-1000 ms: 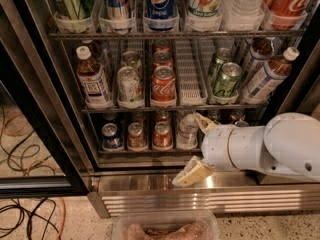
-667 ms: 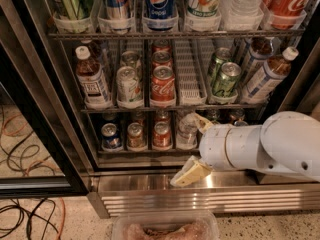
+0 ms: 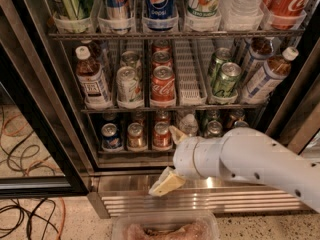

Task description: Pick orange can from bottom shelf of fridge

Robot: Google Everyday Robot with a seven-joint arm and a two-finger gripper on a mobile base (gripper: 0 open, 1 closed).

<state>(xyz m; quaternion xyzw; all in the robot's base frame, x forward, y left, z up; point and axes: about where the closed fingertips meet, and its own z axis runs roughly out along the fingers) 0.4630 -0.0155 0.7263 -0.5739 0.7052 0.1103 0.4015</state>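
Note:
The fridge stands open in front of me. On its dim bottom shelf a blue can, the orange can and a red can stand side by side, with more cans behind and to the right. My gripper is at the end of the white arm coming in from the right. It is open, with cream fingertips wide apart, one by the red can and one down over the ribbed steel base panel. It holds nothing and is right of the orange can.
The rack above holds a cola can, green cans and bottles. A clear plastic tub sits at the lower edge. Cables lie on the floor at left. The black door frame runs along the left.
My gripper has moved left and slightly down, closer to the row of cans on the bottom shelf. It stays open. The cans have not moved.

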